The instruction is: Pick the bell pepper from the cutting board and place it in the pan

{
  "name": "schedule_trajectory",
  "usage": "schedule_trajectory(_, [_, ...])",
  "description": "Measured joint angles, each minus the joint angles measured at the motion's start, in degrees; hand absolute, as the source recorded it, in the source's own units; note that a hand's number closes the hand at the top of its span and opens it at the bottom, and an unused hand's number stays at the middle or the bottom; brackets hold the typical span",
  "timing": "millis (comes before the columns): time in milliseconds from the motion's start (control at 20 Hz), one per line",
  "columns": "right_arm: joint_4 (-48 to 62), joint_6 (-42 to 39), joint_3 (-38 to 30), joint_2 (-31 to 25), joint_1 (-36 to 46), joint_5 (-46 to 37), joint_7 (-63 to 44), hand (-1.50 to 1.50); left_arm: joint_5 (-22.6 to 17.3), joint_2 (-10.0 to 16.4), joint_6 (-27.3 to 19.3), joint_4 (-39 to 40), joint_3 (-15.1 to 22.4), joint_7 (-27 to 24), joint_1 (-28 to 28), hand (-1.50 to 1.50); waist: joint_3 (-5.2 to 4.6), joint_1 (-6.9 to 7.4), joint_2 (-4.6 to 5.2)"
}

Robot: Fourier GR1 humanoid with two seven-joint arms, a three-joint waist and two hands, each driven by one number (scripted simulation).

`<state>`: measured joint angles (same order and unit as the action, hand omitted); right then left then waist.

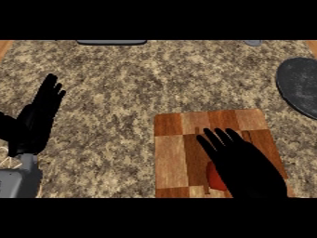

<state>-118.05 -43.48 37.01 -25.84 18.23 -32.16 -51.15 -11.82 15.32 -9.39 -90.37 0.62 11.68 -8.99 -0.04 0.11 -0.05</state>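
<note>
One bell pepper (214, 179) on cutting board (175, 148), under right hand (247, 162).

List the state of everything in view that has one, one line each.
bell pepper: on the cutting board, mostly hidden under the right robot hand, not in the pan.
cutting board: lying flat, pepper on its near part.
pan: at the right edge, nothing in the part that shows.
right robot hand: open, fingers straight, over the pepper.
left robot hand: open, fingers up, resting at the left.

Left hand (37, 122): plain black, long slim fingers, broad thumb. Right hand (247, 163): black, alike. Left forearm (16, 180): grey casing, dark round marking.
</note>
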Motion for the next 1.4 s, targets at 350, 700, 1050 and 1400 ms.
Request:
schedule_trajectory(350, [5.5, -0.6, 0.4, 3.7, -1.5, -7.2, 2.3, -1.5, 0.5, -0.5, 1.5, -0.3, -1.4, 0.1, 0.4, 0.0, 0.04, 0.0, 0.04])
schedule_trajectory(700, [11.8, -0.8, -0.7, 5.6, -2.7, -12.9, 7.2, -1.5, 1.6, -1.6, 2.3, -0.5, -2.3, 0.4, 0.6, 0.0, 0.04, 0.0, 0.04])
schedule_trajectory(1050, [17.6, 2.9, -1.5, 8.6, -3.7, -18.4, 12.6, -1.5, 3.2, -3.1, 2.2, -0.8, -2.7, 1.6, -0.7, 0.0, 0.05, -0.03, 0.04])
schedule_trajectory(1400, [23.5, 4.8, -3.9, 11.0, -3.6, -21.2, 17.9, 1.5, 2.8, -3.0, 4.1, -2.0, -4.2, 2.6, 0.3, 0.0, 0.03, 0.04, 0.03])
